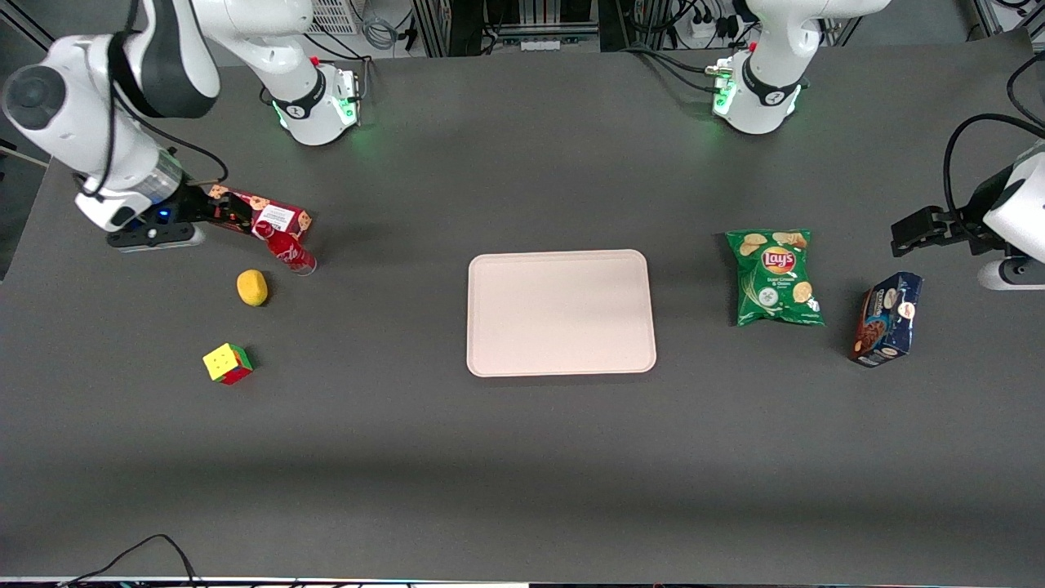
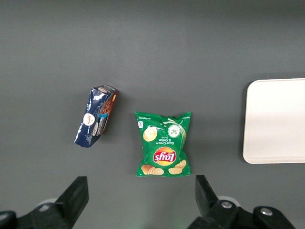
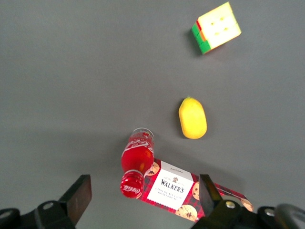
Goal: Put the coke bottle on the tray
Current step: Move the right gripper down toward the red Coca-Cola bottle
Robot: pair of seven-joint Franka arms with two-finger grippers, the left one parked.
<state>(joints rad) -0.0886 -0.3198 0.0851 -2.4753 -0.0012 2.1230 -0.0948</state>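
Note:
The coke bottle [image 1: 286, 247] is small, red-capped and red-labelled, and stands toward the working arm's end of the table, against a flat red cookie box [image 1: 263, 214]. In the right wrist view the bottle [image 3: 137, 162] shows from above, with its cap close to the box [image 3: 170, 190]. My gripper [image 3: 143, 196] hangs above the bottle and box, open and empty, with its dark fingers [image 3: 78, 198] spread wide on either side of them. In the front view the gripper [image 1: 219, 214] overlaps the box. The pale pinkish-beige tray [image 1: 561, 313] lies empty at the table's middle.
A yellow lemon [image 1: 252, 287] and a Rubik's cube [image 1: 228, 363] lie nearer the front camera than the bottle. A green Lay's bag [image 1: 774, 277] and a dark blue cookie pack [image 1: 887, 318] lie toward the parked arm's end.

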